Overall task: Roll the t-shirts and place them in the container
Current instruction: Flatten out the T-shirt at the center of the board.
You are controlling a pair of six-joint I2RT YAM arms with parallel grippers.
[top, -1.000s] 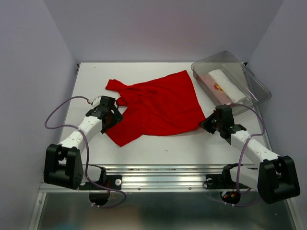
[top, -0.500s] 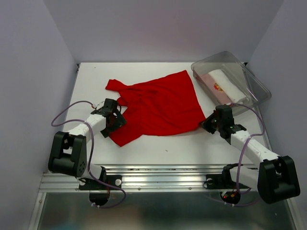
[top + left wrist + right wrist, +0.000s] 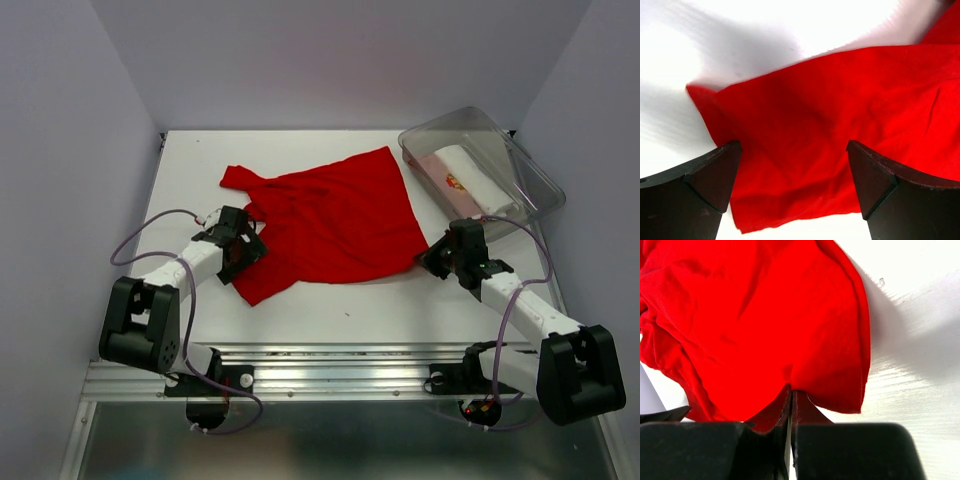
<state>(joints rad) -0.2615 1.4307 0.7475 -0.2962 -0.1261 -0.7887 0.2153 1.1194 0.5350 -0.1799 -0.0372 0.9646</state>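
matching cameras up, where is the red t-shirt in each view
Top external: plain red cloth t-shirt spread on the white table top.
Left wrist: centre and right, beyond the open left claw.
Right wrist: upper left, edge pinched in the shut right claw.
Shared landmark: the table top.

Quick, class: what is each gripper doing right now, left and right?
Left gripper: open above the red t-shirt, holding nothing.
Right gripper: shut on the red t-shirt's edge.
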